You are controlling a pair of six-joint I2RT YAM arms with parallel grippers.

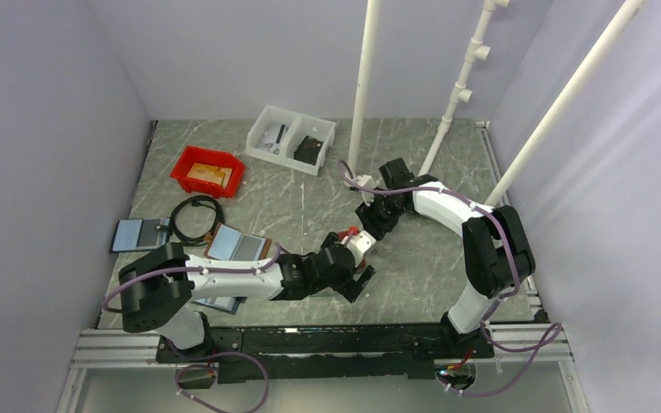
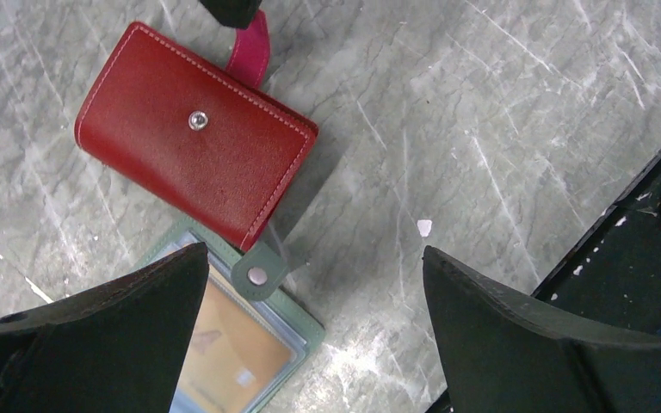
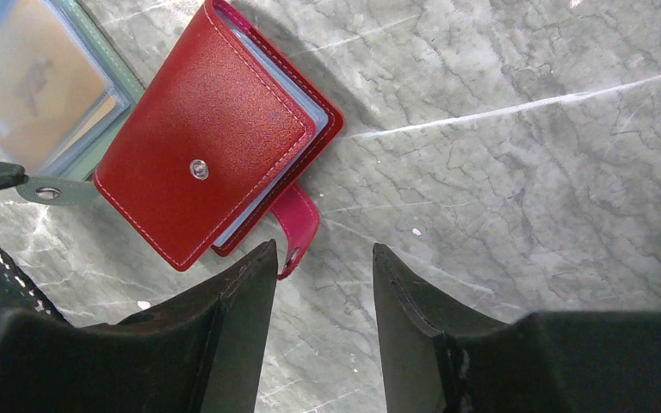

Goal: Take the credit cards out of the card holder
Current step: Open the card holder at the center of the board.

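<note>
Grey marbled tabletop (image 3: 525, 172) shows through the half-spread, empty right gripper (image 3: 324, 249), with the pink tab (image 3: 297, 219) just beside one finger. The left gripper (image 2: 314, 258) gapes wide, also empty. Between them the card holder (image 2: 194, 138) lies flat, folded shut, touching the teal holder (image 2: 250, 344). The likely risks are that a tab-only pinch drags it unopened, or that the left fingers snag the teal one.

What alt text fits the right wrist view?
A closed red card holder lies on a grey marble table, its pink tab pointing at the right gripper, whose jaws stand open and empty at the bottom edge. A teal holder shows at upper left.
</note>
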